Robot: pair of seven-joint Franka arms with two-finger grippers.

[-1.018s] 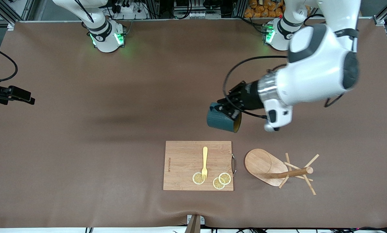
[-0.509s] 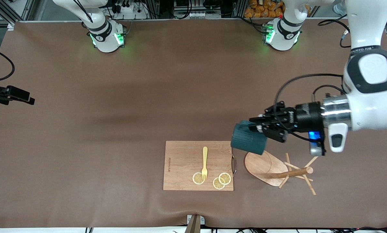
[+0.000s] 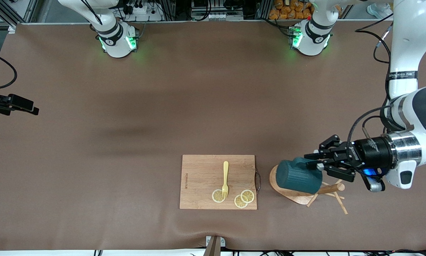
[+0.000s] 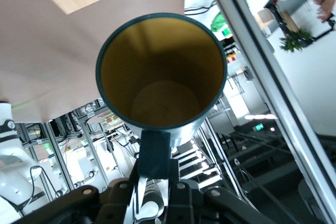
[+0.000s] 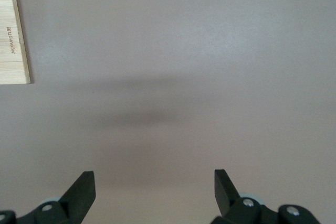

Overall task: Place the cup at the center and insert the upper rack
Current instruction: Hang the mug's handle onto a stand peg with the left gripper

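My left gripper point(image 3: 314, 165) is shut on the small handle of the dark teal ribbed cup point(image 3: 298, 176) and holds it on its side in the air, over the oval base of the wooden mug tree point(image 3: 295, 196). The mug tree stands upright on the table, with its post point(image 3: 329, 189) pointing up and thin pegs sticking out. In the left wrist view the cup's tan-yellow inside point(image 4: 163, 72) faces the camera, and my fingers point(image 4: 181, 190) clamp the handle. My right gripper point(image 5: 155, 179) is open and empty, high over bare table.
A rectangular wooden cutting board point(image 3: 202, 170) lies beside the mug tree toward the right arm's end. It carries a yellow fork point(image 3: 225, 177) and three lemon slices point(image 3: 218, 196). Its edge also shows in the right wrist view point(image 5: 13, 40). A brown mat point(image 3: 127, 142) covers the table.
My left arm has carried the cup from over the middle of the table toward the front camera and the left arm's end. It now hangs over the mug tree's base. The right arm has not moved.
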